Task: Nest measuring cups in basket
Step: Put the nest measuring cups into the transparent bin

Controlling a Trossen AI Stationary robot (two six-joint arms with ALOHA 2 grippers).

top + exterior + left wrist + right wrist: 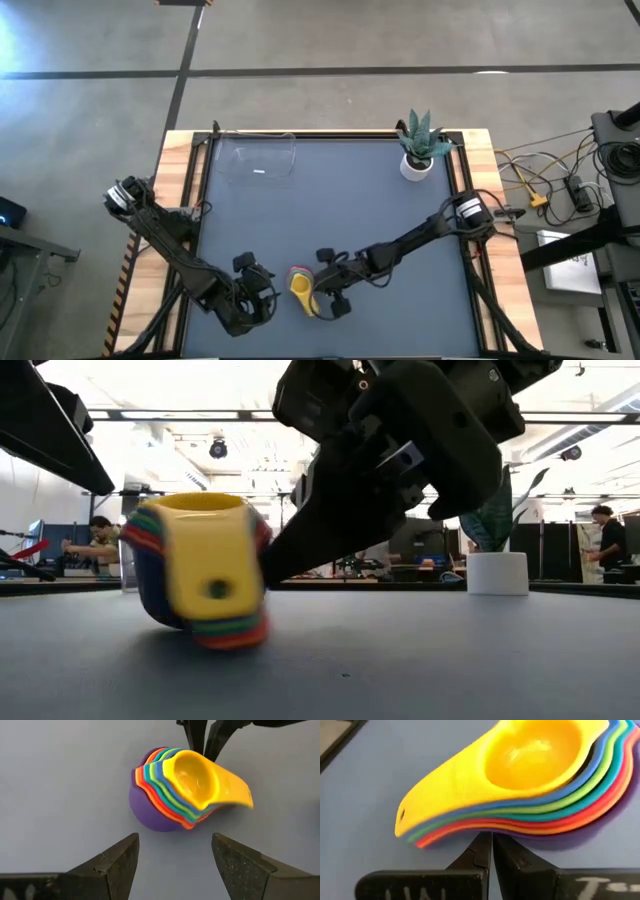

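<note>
The measuring cups [302, 287] sit nested in one stack, yellow innermost and purple outermost, near the table's near edge. In the low view the stack [200, 570] rests tilted on the outermost cup's rounded bottom, with the handles pointing at the near edge. My right gripper [487, 842] is shut, with its tips at the stack's right side. My left gripper [175, 845] is open and hovers just left of the stack, touching nothing. The clear basket [258, 160] stands at the far left of the table. My right gripper touches the stack with its shut fingertips [481, 846], just under the fanned rims where the handles [470, 827] begin. The fingers [300, 545] come from the table's right, slanting down. The stack stays on the table, tipped away from the fingers.
A white pot with a spiky green plant [418, 152] stands at the far right corner. Bare grey tabletop [330, 210] lies between the stack and the basket. Black rails edge the table. People [98, 540] stand in the room beyond.
</note>
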